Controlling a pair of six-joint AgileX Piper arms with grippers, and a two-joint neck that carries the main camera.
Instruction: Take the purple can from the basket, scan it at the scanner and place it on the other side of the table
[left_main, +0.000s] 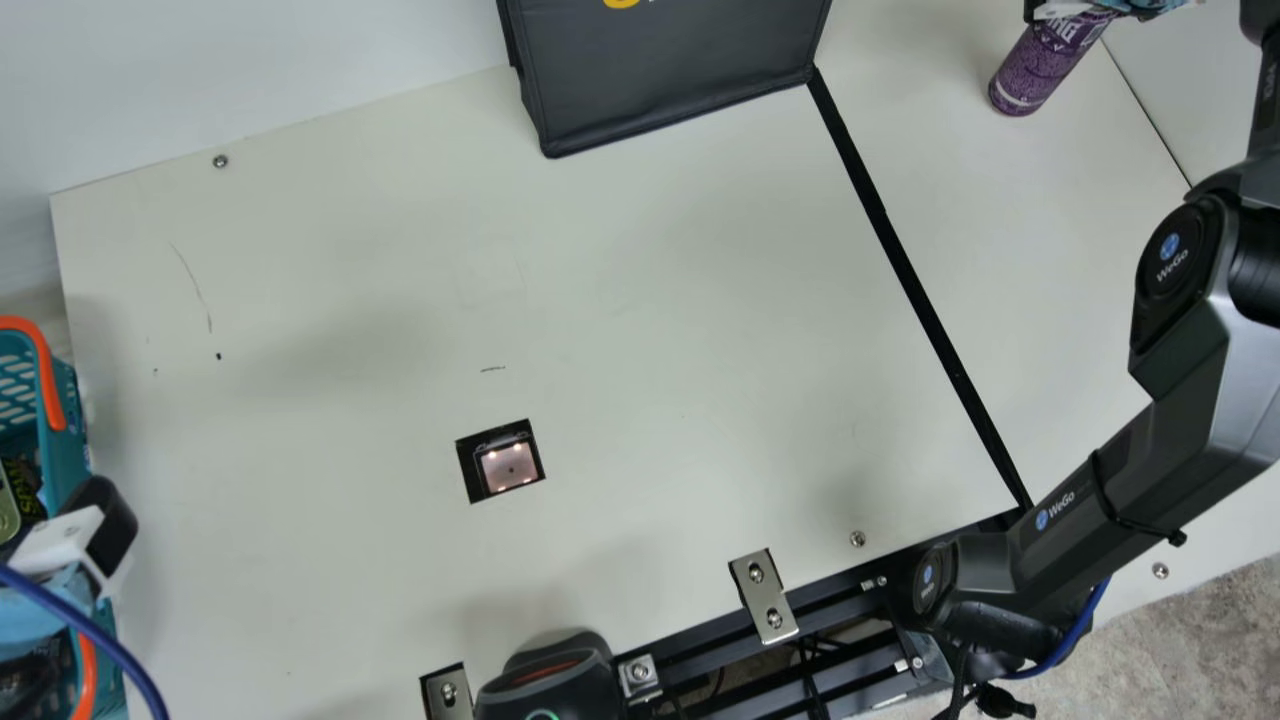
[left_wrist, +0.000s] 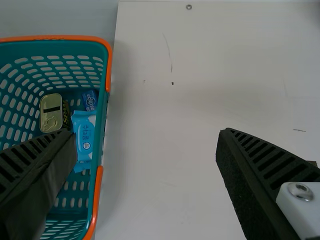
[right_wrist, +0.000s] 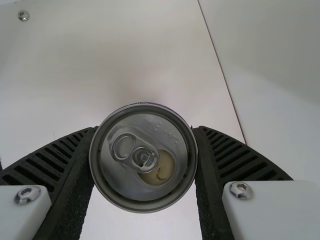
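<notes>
Purple drinks can out toward the bench's far right corner, beyond the black strip, and the right tool has it, ribbed fingers closed against both sides near the rim! Over by the bench's left edge, near the basket, the left tool is spread wide with nothing between its fingers

Handling, then: thin metal, smooth and round, firm if full, easily dented if drained, liable to slip or twist if pinched off-centre. Best hold? Square across the upper body, clear of the ring-pull. Weight's a tough call: there's a tan patch at the mouth, sealed or open I can't say, so upright is the safe way to carry it

And what's hidden: in the right wrist view the lid covers the base and most of the side; in the main view the top edge crops the upper end. Whether the base touches the bench, I can't tell
</notes>
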